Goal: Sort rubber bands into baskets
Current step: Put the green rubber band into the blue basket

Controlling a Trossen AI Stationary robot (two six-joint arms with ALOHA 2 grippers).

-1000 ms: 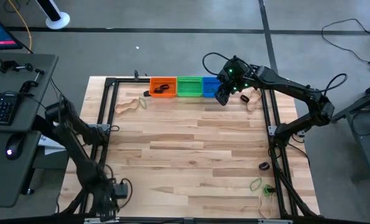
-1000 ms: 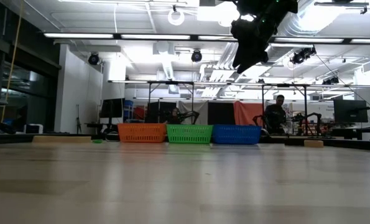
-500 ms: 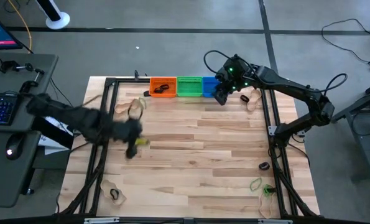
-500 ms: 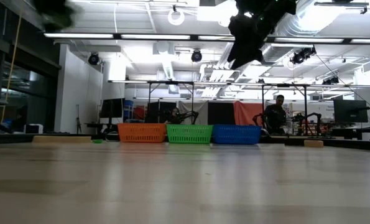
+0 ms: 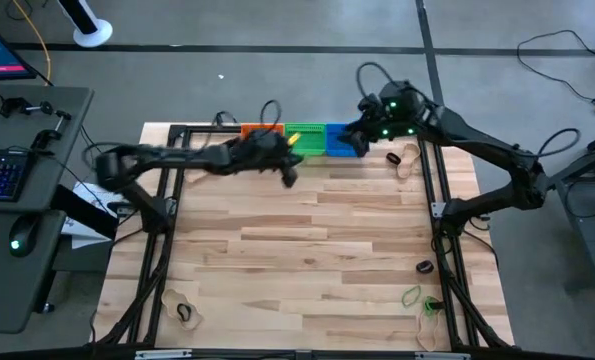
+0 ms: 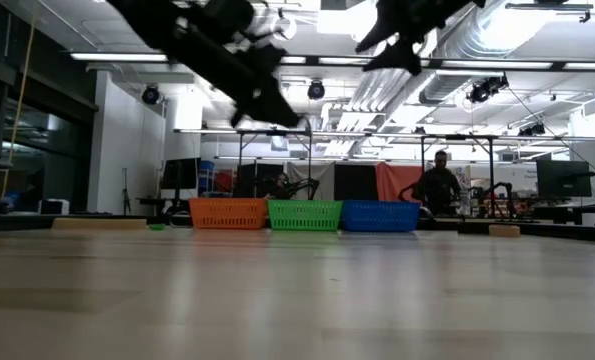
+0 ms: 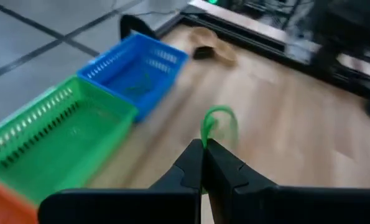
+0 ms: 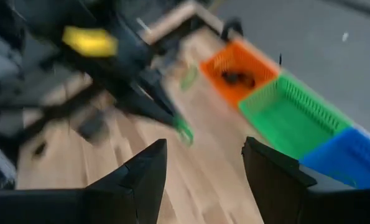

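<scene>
**A:** Why does the left gripper (image 7: 203,144) hang out over the back of the pale wooden slatted bench (image 5: 307,250) like that?

**B:** It looks to be carrying its load toward the row of three small rectangular plastic baskets at the bench's far edge. Its fingers are pressed tight together on a thin green rubber band (image 7: 217,123), which stands up from the tips as a small floppy loop. In the high view the gripper is just in front of the green basket (image 5: 304,136), which is probably why the arm reaches so far across.

**A:** So green goes to green?

**B:** That seems the plan. The orange basket (image 5: 253,131) is partly hidden under the left arm, and the right wrist view shows something dark lying in it, probably black bands, though it is too blurred to be sure. The blue basket (image 5: 341,139) is at the other end of the row.

**A:** And the right gripper (image 8: 202,163)?

**B:** Its fingers stand about half open with nothing between them. It hovers above the blue basket's end of the row, seemingly keeping out of the left arm's way.

**A:** What is left to sort?

**B:** A tan rubber band (image 5: 409,160) lies just beyond the blue basket, by the bench's right frame. A small black rubber band (image 5: 425,266) and a second green rubber band (image 5: 411,295) lie near the front right corner, and another black rubber band (image 5: 184,313) is at the front left. All are on the wood, so they will likely need pinching right at the surface.
</scene>
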